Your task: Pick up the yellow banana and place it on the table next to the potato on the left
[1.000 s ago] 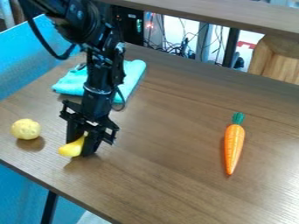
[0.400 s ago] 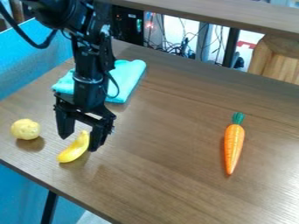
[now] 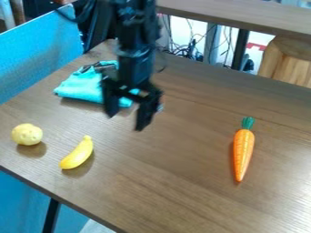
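The claw is wide and empty; the banana lies from it between seven and eight o'clock, lengthwise from one to seven.

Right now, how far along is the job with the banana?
The set-down looks done: the banana lies free on the table, and the gripper has let go and moved up and away towards the towel. Nothing is in hand; its fingers are apart and empty. The potato and carrot lie where they did; whether either is left to handle, I can't tell.
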`<action>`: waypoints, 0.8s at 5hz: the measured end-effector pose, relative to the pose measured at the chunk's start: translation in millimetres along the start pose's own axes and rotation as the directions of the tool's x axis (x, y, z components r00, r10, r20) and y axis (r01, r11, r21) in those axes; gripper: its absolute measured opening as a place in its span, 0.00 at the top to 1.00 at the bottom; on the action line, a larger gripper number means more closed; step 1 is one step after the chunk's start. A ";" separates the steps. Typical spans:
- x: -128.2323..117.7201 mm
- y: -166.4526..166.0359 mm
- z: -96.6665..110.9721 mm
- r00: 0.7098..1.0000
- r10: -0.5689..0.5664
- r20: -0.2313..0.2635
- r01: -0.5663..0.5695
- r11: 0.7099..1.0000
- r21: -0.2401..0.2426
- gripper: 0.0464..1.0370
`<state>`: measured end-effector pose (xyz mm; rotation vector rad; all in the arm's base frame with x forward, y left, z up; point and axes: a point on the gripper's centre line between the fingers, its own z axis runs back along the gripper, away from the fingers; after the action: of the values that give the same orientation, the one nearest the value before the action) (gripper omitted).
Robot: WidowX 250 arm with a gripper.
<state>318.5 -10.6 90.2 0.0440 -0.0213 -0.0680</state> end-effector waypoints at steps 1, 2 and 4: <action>20.6 -35.9 11.1 0.993 -0.037 0.116 0.037 0.999 0.000 0.04; 44.2 -81.5 27.2 0.979 -0.082 0.188 0.095 0.994 -0.058 0.04; 57.8 -131.7 2.9 0.986 -0.103 0.131 0.120 0.985 -0.128 0.04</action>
<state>367.2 -145.8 88.3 -0.0951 -0.1389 -0.1842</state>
